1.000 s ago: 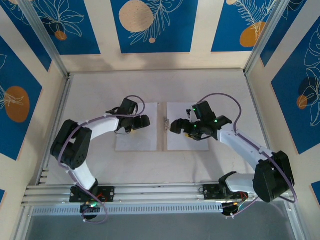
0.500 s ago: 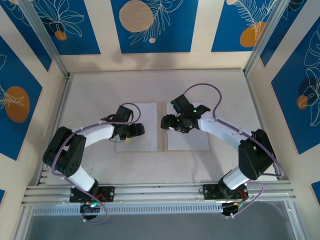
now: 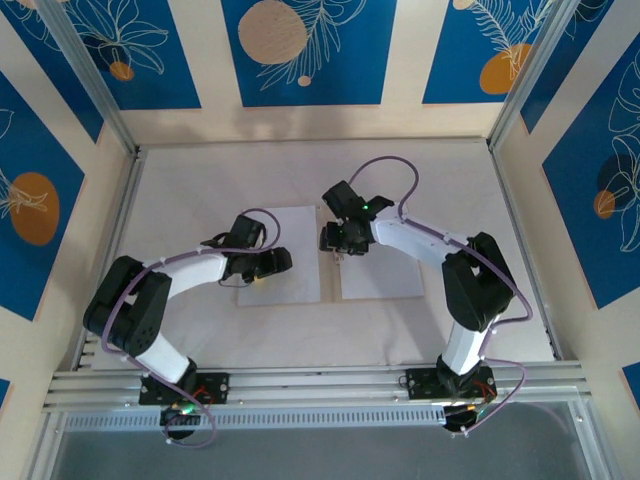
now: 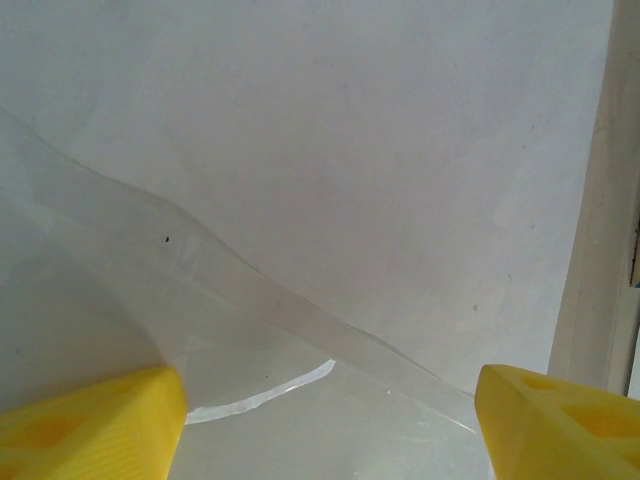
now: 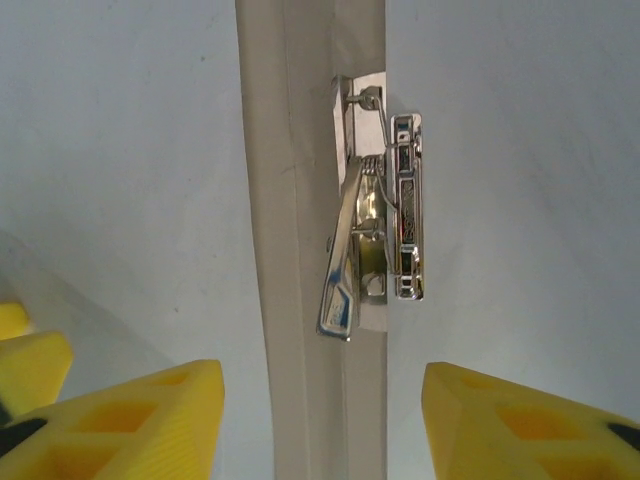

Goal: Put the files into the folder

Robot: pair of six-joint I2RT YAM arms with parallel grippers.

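Two white files (image 3: 283,228) lay side by side on the open folder (image 5: 290,150) in the middle of the tabletop (image 3: 200,180), one on each half. The left end effector (image 4: 330,425) hung low over the left sheet, its yellow fingers (image 4: 90,420) spread wide with nothing gripped; whether they touched the paper could not be told. The right end effector (image 5: 322,425) was less wide open, straddling the folder's spine just short of the metal clip (image 5: 385,225), holding nothing.
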